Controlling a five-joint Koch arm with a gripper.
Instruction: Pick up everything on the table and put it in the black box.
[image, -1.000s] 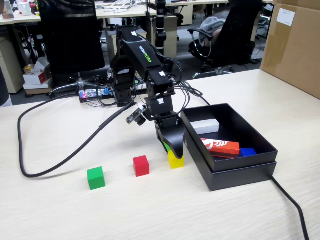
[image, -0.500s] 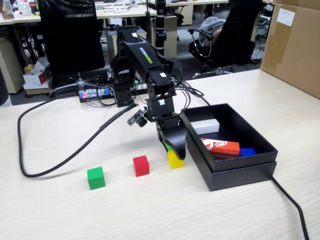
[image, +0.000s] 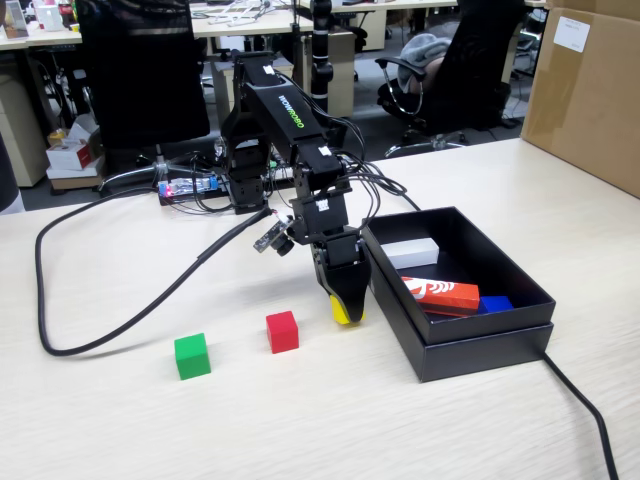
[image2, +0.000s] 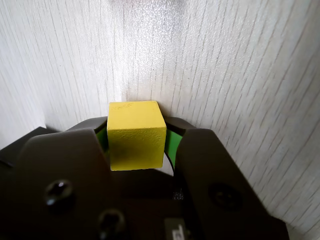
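A: Cubes first: where did you find the yellow cube at that moment?

B: You had it between the jaws of the claw, clenched on its two side faces. In the wrist view it sat squarely in the grip, top face level. In the fixed view it was low over the counter, just beside the left wall of the black box; I could not tell whether it touched the counter.

A: And which way did the box lie from your claw?

B: To the right in the fixed view, its wall right alongside. I judged you needed to lift above the rim, then move right.

A: The others?

B: The red cube and green cube lay on the counter left of the claw, red nearer, green farther out.
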